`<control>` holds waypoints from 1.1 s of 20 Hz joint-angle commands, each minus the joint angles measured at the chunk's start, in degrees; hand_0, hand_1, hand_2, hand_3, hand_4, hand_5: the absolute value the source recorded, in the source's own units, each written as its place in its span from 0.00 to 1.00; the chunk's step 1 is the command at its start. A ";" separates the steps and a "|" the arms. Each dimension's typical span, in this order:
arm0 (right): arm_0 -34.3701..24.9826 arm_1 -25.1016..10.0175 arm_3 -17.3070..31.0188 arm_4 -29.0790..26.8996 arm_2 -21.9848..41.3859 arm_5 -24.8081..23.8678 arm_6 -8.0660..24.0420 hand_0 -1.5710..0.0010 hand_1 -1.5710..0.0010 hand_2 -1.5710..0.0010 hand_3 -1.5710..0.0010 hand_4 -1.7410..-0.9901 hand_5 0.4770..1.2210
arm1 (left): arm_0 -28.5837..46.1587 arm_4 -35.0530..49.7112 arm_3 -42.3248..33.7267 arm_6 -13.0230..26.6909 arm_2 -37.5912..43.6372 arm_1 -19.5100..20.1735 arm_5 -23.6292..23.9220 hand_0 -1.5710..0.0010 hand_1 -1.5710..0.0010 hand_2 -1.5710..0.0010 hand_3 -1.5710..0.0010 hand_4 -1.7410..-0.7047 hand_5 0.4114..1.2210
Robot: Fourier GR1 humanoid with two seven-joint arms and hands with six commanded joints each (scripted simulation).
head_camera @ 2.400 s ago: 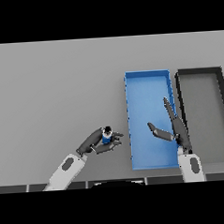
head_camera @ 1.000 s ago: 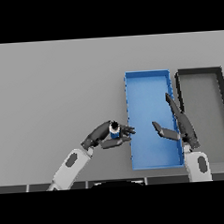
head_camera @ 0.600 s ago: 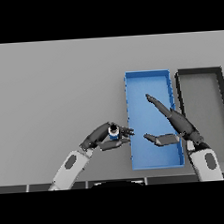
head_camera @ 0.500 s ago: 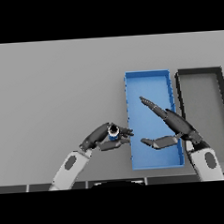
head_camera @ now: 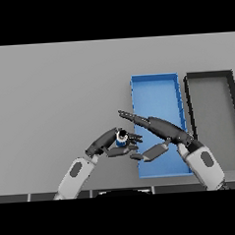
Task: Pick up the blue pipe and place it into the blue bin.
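Head view gives me the blue bin (head_camera: pixel 155 95) with its floor bare, and a dark bin (head_camera: pixel 211 104) just right of it. My left hand (head_camera: pixel 107 143) grasps the blue pipe (head_camera: pixel 121 137) just left of the blue bin's near half. My right hand (head_camera: pixel 157 132) reaches leftward over that bin, fingers straight, tips near the pipe.

Lit evenly and softly from above, with no glare anywhere on the grey table (head_camera: pixel 54 94). Only faint, diffuse shading under the left hand (head_camera: pixel 107 142) and right hand (head_camera: pixel 160 131), and slightly darker tone along the inner walls of the blue bin (head_camera: pixel 154 79) and the dark bin (head_camera: pixel 209 75). Straight edges throughout, no bending toward the frame borders.
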 commanded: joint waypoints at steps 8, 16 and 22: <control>-9.04 6.71 7.56 0.35 5.33 2.27 4.16 1.00 0.99 0.99 1.00 0.70 0.05 | -0.56 0.89 1.44 -0.12 1.79 -1.72 -3.65 0.00 0.00 0.00 0.00 0.28 1.00; -12.27 9.11 12.71 -0.12 6.05 4.51 1.39 0.31 0.30 0.30 0.43 0.27 0.17 | 0.40 -0.02 1.72 1.26 3.27 -2.53 -4.64 0.00 0.00 0.01 0.22 0.07 1.00; -10.56 10.80 12.03 1.78 6.55 4.22 -3.63 0.08 0.08 0.08 0.11 0.35 0.76 | 0.30 -0.49 1.27 0.44 3.78 -3.57 -4.97 0.00 0.00 0.02 0.10 0.02 1.00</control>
